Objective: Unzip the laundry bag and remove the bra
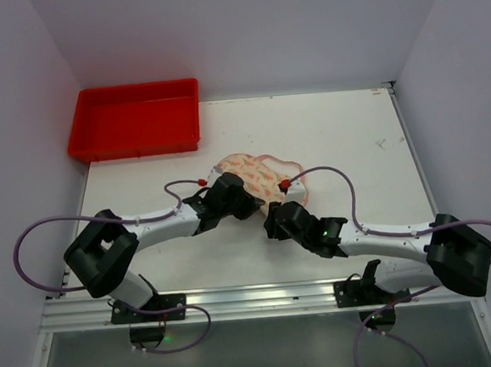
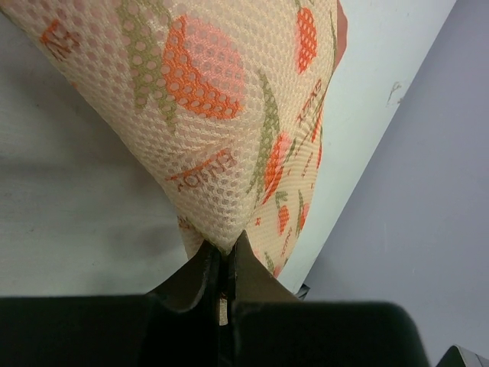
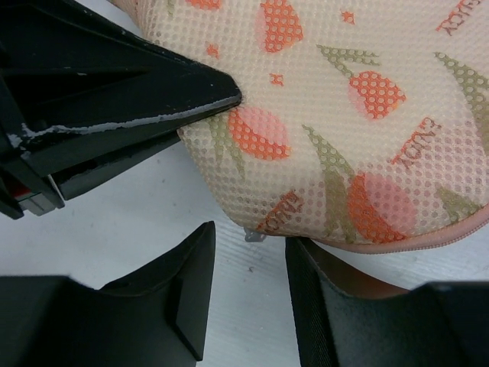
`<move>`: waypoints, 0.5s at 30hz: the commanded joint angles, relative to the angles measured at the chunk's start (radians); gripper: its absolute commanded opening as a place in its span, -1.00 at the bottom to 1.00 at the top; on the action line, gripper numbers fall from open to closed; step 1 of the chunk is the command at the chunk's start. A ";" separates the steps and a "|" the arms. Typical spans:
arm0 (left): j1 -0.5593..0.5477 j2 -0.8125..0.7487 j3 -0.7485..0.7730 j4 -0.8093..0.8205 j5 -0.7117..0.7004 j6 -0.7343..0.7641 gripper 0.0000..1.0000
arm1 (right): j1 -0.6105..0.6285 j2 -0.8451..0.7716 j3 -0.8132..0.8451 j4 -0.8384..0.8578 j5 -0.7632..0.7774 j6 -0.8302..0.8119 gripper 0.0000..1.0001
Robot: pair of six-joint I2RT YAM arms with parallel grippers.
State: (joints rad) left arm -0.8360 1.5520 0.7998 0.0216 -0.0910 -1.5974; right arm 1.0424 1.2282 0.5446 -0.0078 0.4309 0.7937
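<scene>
The laundry bag (image 1: 258, 176), cream mesh with orange and pink print, lies mid-table between both arms. My left gripper (image 2: 224, 246) is shut on a fold of its mesh (image 2: 221, 115) at the near end. Its black fingers (image 3: 153, 99) also show in the right wrist view, pinching the bag (image 3: 344, 115). My right gripper (image 3: 250, 245) stands open just in front of the bag's lower edge. A small silver zipper pull (image 3: 254, 235) sticks out between its fingertips, unclamped. The pink zipper edge (image 3: 428, 241) runs along the bag's rim. The bra is hidden.
A red plastic tray (image 1: 136, 148) stands at the back left of the table. The bag's thin pink loop strap (image 1: 282, 161) lies to its right. White walls close in the table on the left, back and right.
</scene>
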 commanded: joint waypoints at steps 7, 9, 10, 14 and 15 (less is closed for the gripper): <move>0.005 -0.067 0.045 -0.014 -0.026 -0.019 -1.00 | 0.004 0.040 0.061 0.069 0.098 0.033 -0.31; 0.005 -0.067 0.047 -0.015 -0.024 -0.018 -1.00 | 0.004 0.042 0.063 0.068 0.109 0.033 -0.40; 0.005 -0.069 0.047 -0.017 -0.024 -0.016 -1.00 | 0.004 0.040 0.063 0.068 0.112 0.032 -0.43; 0.005 -0.073 0.038 -0.014 -0.023 -0.015 -1.00 | 0.004 0.031 0.064 0.055 0.118 0.029 -0.71; 0.006 -0.076 0.033 -0.003 -0.021 -0.010 -1.00 | 0.004 0.027 0.064 0.046 0.123 0.029 -0.81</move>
State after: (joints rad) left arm -0.8314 1.5211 0.8078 -0.0025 -0.0978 -1.5974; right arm 1.0428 1.2655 0.5663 0.0055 0.4808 0.8085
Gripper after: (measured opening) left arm 0.030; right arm 0.120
